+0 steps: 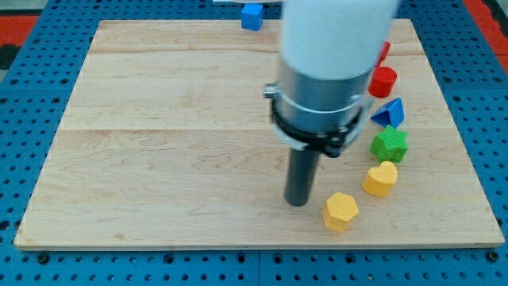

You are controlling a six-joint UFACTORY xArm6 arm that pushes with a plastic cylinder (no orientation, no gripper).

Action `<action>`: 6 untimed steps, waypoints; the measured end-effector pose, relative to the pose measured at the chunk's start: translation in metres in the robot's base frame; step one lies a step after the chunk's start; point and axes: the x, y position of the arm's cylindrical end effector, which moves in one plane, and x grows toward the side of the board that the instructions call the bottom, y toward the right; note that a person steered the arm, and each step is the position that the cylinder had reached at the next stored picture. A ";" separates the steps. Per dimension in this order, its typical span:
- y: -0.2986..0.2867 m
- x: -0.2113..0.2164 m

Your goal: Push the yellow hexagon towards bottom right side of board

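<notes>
— Camera view first: where does my tip (298, 202) stand?

— It rests low on the wooden board (159, 159), a little right of the middle, under the grey and white arm body (325, 71) that fills the view's top centre.

— And the yellow hexagon (340, 211)?

— Just to the view's right of my tip and a touch lower, near the board's bottom edge. Very close, but they do not touch.

— What else lies nearby?

— A second yellow block (380, 179), heart-like in outline, sits up and to the view's right of the hexagon, near it but apart. Above that comes a green star-like block (389, 144), then a blue block with a pointed, triangular look (390, 112), then a red cylinder (382, 81). Another red block (384, 52) peeks out beside the arm body, its shape hidden.

— Anything far off?

— A blue cube (252, 16) at the board's top edge, well apart from the rest.

— Any pincer, wide or narrow?

— The arm carries a plain dark rod, so no pincer appears and nothing is held.

— Beneath the board?

— A blue perforated surface (32, 56) on all sides.
</notes>
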 end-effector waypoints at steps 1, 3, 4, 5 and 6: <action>0.038 0.027; 0.132 0.028; 0.072 0.032; 0.004 0.034; -0.036 0.008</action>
